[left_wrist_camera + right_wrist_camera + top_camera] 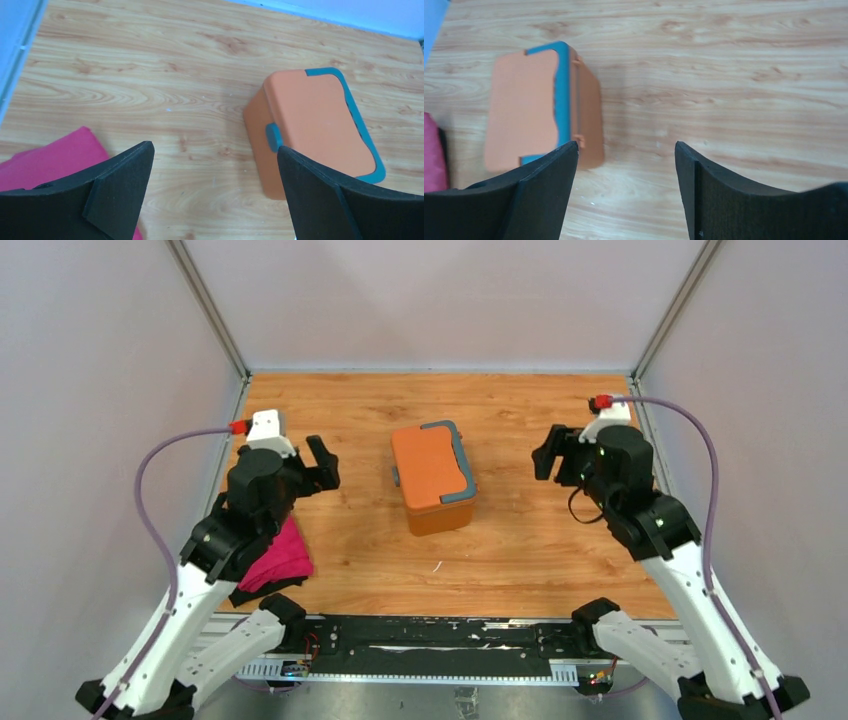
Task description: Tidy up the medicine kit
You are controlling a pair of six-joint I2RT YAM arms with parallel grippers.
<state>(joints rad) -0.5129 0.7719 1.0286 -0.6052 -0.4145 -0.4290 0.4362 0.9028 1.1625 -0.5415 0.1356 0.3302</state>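
The medicine kit (433,478) is a small orange box with its lid shut and a grey-blue handle along its right side. It stands at the middle of the wooden table. It also shows in the left wrist view (315,130) and the right wrist view (541,117). My left gripper (322,462) is open and empty, to the left of the kit and apart from it. My right gripper (548,452) is open and empty, to the right of the kit and apart from it.
A pink cloth (278,558) lies at the near left under my left arm, over something black; it also shows in the left wrist view (50,157). Grey walls enclose the table (520,540) on three sides. A black rail (430,635) runs along the near edge.
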